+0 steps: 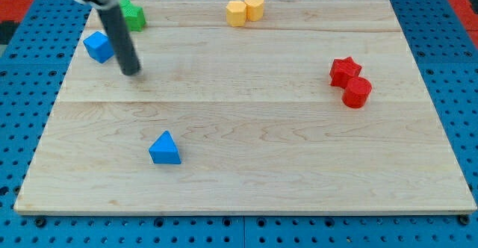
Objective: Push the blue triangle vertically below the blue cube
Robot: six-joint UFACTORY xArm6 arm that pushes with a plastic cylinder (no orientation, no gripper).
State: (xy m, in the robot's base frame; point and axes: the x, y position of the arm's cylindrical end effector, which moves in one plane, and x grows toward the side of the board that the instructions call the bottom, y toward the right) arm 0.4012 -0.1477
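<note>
The blue triangle [164,149] lies nearest, below and to the right of the blue cube [98,46]. It looks light, stiff and easy to slide; I would push its right face. My tip [131,72], bare and holding nothing, stands just right of the cube. No writing is visible.

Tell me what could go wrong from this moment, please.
1. My tip is just right of the blue cube; moving off carelessly could knock the cube and shift the target.
2. The blue triangle sits to the cube's lower right; its slanted sides may make it rotate or slip off my tip when pushed left.
</note>
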